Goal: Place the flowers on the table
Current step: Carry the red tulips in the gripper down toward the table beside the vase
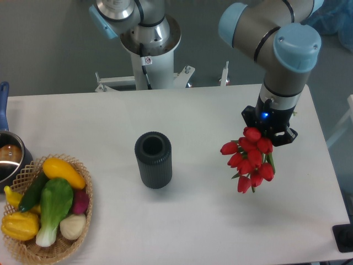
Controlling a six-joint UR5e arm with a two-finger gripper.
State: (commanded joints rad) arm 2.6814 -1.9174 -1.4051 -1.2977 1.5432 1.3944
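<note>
The flowers (249, 158), a bunch of red tulip buds with green stems, hang buds-down from my gripper (269, 136) at the right side of the white table (193, 221). The gripper is shut on the stem end, which is hidden under its black body. The buds are over the tabletop; I cannot tell whether they touch it. The dark ribbed vase (153, 159) stands upright and empty in the middle of the table, well left of the flowers.
A wicker basket (47, 251) with colourful vegetables sits at the front left corner. A metal pot (8, 160) with a blue handle is at the left edge. The robot base (149, 44) stands behind the table. The right table edge is near the flowers.
</note>
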